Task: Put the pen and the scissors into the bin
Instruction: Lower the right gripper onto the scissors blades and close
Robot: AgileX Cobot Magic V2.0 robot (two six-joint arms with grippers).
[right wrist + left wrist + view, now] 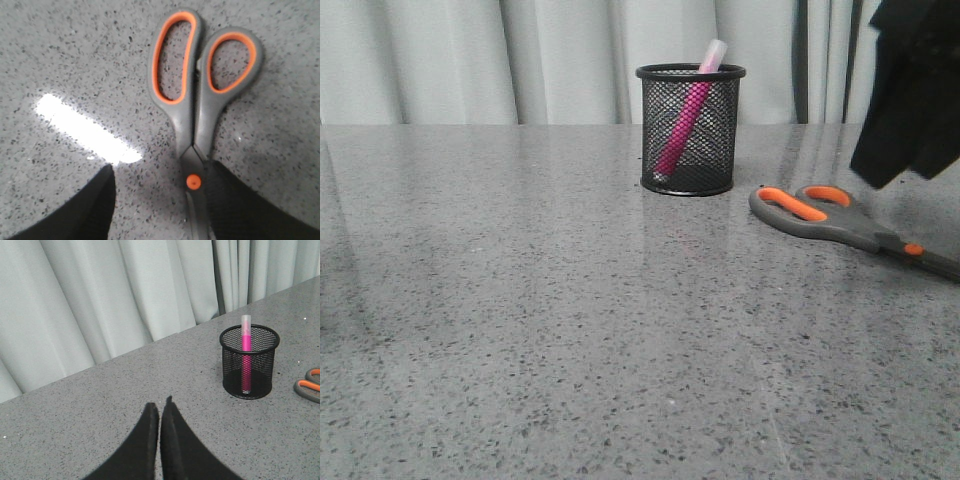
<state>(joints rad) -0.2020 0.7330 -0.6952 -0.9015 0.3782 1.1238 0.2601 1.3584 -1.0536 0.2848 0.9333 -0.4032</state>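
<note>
The pink pen (683, 118) stands tilted inside the black mesh bin (690, 130) at the table's back middle; both show in the left wrist view, pen (246, 352) in bin (249, 362). The grey scissors (840, 222) with orange loop linings lie flat on the table right of the bin. My right gripper (160, 172) is open just above them; the scissors (197, 100) lie shut, the pivot dot next to one finger. In the front view the right gripper (910, 95) hangs above the scissors' blades. My left gripper (160, 407) is shut and empty over bare table.
A pale curtain (520, 60) hangs behind the grey speckled table (570, 330). A bright light reflection (85, 130) lies on the table beside the scissors. The scissors' handle edge shows at the side of the left wrist view (309, 386).
</note>
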